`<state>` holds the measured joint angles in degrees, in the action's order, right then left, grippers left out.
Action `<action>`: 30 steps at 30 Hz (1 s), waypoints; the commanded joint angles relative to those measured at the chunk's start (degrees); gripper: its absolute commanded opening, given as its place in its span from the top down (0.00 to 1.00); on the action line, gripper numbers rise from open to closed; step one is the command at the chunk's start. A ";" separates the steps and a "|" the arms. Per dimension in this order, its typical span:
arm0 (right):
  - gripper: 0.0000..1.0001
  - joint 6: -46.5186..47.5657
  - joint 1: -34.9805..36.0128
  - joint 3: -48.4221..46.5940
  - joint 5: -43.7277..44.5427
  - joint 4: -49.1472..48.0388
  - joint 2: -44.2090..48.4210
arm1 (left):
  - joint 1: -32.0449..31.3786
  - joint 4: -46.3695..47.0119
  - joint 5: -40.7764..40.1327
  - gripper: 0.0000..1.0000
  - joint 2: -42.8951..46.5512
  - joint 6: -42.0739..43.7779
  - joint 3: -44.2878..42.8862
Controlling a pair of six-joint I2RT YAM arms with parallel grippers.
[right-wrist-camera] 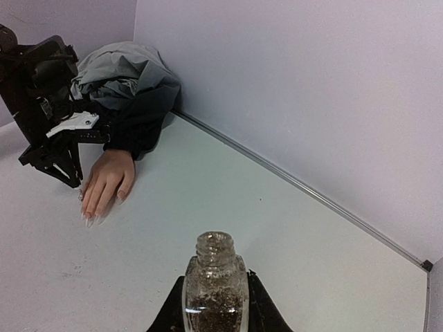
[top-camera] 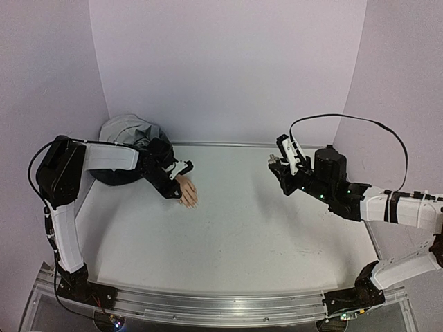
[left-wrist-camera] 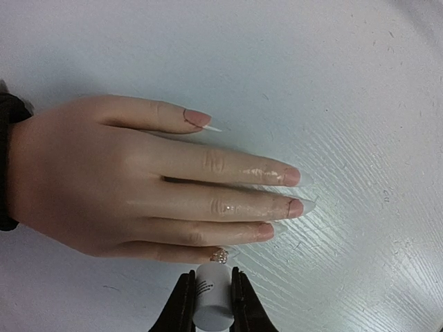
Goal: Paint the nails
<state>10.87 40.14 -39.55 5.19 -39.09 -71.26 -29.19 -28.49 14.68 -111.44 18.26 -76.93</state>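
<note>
Mannequin hand point(left-wrist-camera: 104, 187) lies palm down on the white surface point(top-camera: 242, 228), close to the rear left corner, with its fingers pointing out toward the open middle. Its wrist runs into a dark jacket sleeve point(right-wrist-camera: 145, 114) bunched against the rear wall point(top-camera: 228, 69). The nails point(left-wrist-camera: 294, 207) sit at the fingertips, pink, some with long clear tips reaching out low over the surface. The one on the outermost finger, nearest the left pincer point(left-wrist-camera: 212, 277), carries glitter. That pincer is closed on a white cap point(left-wrist-camera: 211, 304), whose forward end sits right at the glittered nail. Whether a brush touches the nail cannot be told, since the cap hides it. The right pincer point(right-wrist-camera: 216, 290) is closed on an uncapped glass bottle point(right-wrist-camera: 214, 277), upright, with a dark glittery fill. It is held well apart from the hand, right of centre and toward the rear edge. A broad stretch of surface lies between the two pincers. A metal strip point(top-camera: 228, 144) marks the rear edge where the surface meets the wall. An aluminium rail point(top-camera: 208, 304) runs along the near edge and carries both arm bases.
</note>
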 commanded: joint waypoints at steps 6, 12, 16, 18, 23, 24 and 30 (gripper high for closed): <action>1.00 -0.15 0.02 -0.13 -0.01 -4.42 0.45 | 0.28 -0.14 -0.40 1.00 -0.20 1.03 -2.53; 1.00 -0.15 -0.04 -0.16 -0.01 -4.42 0.43 | 0.27 -0.24 0.10 1.00 0.41 1.21 -1.71; 1.00 -0.15 -0.01 -0.12 -0.09 -4.41 0.37 | 0.18 -0.17 0.09 1.00 1.23 1.25 -0.59; 1.00 -0.15 -0.03 -0.19 -0.18 -4.42 0.34 | 0.06 -0.21 0.09 1.00 1.61 1.22 0.00; 1.00 -0.23 -0.06 -0.10 -0.27 -4.42 0.32 | -0.33 0.14 -0.28 1.00 2.42 1.12 0.97; 1.00 -0.28 -0.02 -0.09 -0.27 -4.46 0.33 | -0.34 0.16 -0.26 1.00 2.52 1.15 1.06; 1.00 -0.33 -0.05 -0.09 -0.42 -4.42 0.42 | -0.51 0.28 -0.39 1.00 2.37 1.21 0.92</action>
<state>10.85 40.14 -39.55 5.17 -39.09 -71.26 -29.34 -28.47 14.35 -111.81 18.52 -75.70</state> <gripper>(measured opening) 0.212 0.146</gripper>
